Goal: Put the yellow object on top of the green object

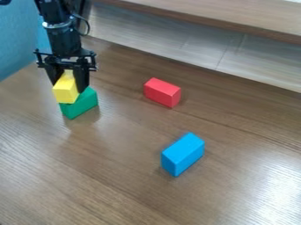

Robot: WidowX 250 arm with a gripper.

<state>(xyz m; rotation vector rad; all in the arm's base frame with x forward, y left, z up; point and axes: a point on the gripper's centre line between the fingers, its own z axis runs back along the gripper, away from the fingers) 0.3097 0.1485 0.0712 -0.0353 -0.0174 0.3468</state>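
So I've got the gripper (67,84) over at the upper left with its fingers closed in on the yellow block (66,91), one on each side. Makes sense to me: pinched by the sides, its underside is free to sit on the green block (83,104). Yellow's right above green, and from this angle I honestly can't tell if it's touching or just hovering. Green's on the table (111,180), so it should make a decent base. I'd check the alignment before letting go, since an off-centre drop could tip it. The red block (162,92) and blue block (183,154) are well apart from the stack, so no worries there.
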